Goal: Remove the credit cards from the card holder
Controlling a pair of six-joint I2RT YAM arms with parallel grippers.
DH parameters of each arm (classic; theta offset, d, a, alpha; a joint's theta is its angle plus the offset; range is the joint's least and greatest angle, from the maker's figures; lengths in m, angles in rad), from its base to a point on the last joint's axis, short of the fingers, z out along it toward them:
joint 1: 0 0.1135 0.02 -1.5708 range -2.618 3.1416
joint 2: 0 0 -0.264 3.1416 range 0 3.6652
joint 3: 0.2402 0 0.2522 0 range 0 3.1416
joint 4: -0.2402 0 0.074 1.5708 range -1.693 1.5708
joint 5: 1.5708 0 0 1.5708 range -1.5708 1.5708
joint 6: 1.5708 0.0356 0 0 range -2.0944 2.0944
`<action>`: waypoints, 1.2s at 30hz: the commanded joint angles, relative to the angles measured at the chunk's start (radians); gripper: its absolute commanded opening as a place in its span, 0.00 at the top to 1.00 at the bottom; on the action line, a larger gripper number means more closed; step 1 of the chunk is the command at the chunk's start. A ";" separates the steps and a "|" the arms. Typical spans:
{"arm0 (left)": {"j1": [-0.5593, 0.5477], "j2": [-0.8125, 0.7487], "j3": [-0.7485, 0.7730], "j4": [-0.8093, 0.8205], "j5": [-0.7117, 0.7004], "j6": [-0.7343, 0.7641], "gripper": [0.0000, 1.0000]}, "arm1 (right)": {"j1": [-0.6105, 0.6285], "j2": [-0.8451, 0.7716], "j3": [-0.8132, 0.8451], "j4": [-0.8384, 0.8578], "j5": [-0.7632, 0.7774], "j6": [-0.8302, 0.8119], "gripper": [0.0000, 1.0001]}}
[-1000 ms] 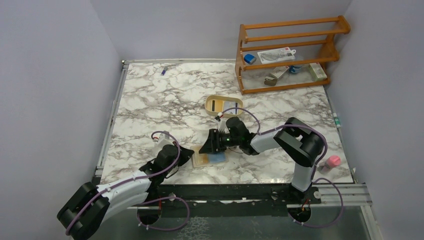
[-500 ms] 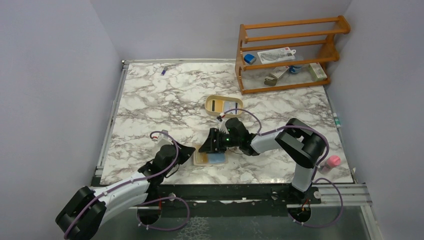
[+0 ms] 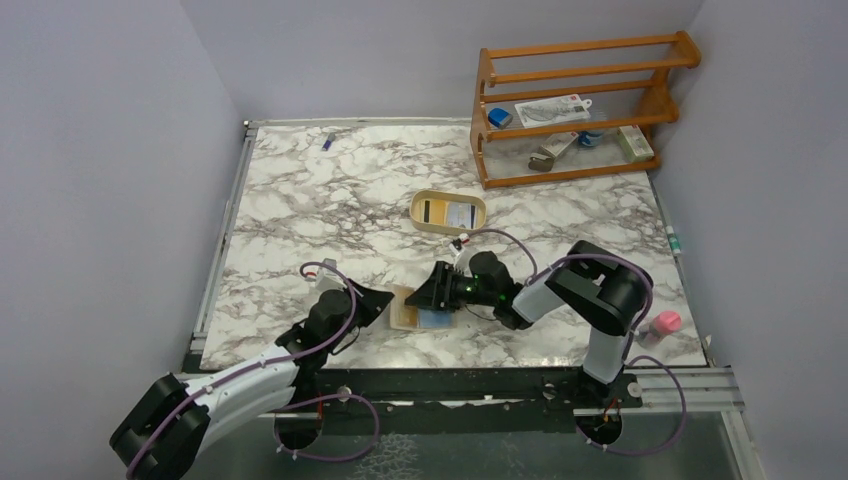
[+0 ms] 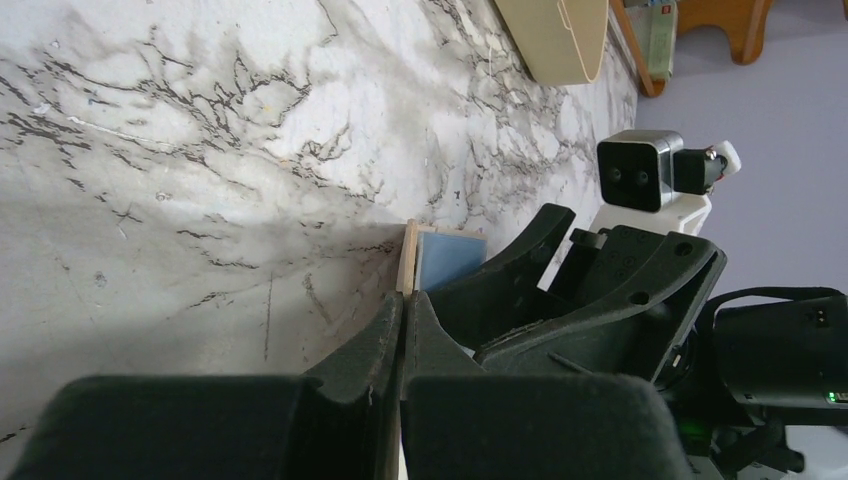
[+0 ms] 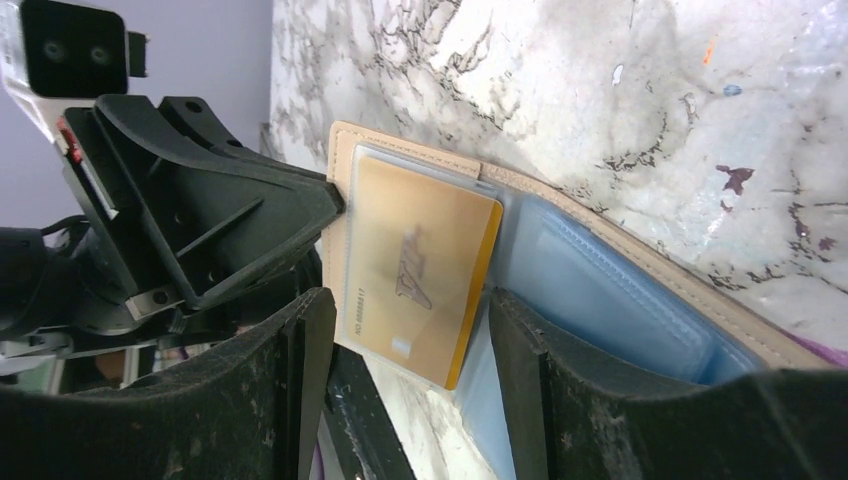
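Observation:
The tan card holder (image 3: 405, 312) lies open on the marble table near the front edge. A yellow card (image 5: 415, 265) sits in its clear sleeve, and a light blue card (image 5: 610, 295) sits in the pocket beside it. My left gripper (image 3: 376, 300) is shut on the holder's left edge; in the left wrist view the tan edge (image 4: 408, 258) runs between its closed fingers (image 4: 385, 330). My right gripper (image 3: 441, 291) is open just above the holder, its jaws either side of the yellow card's corner, not gripping it. The blue card also shows in the left wrist view (image 4: 447, 262).
A cream oval tray (image 3: 414, 212) behind the holder holds a dark-striped card (image 3: 432, 211) and a whitish card (image 3: 462, 215). A wooden rack (image 3: 570, 105) with small items stands at the back right. A pink object (image 3: 665, 322) lies at the right front edge.
My right gripper has drawn back a little to the right and toward the front over the holder, still open. The left gripper keeps its hold on the holder's edge.

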 commanded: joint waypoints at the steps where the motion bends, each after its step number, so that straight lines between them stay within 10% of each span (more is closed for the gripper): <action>1: 0.000 -0.012 -0.101 0.051 -0.018 -0.021 1.00 | -0.002 0.142 -0.059 -0.066 -0.028 0.001 0.36; 25: -0.003 0.352 -0.028 -0.019 -0.136 0.061 1.00 | 0.097 0.144 0.219 -0.930 0.358 -0.006 0.36; 36: -0.005 0.368 -0.078 0.052 -0.125 0.041 1.00 | 0.103 0.168 0.067 -0.567 0.237 0.065 0.36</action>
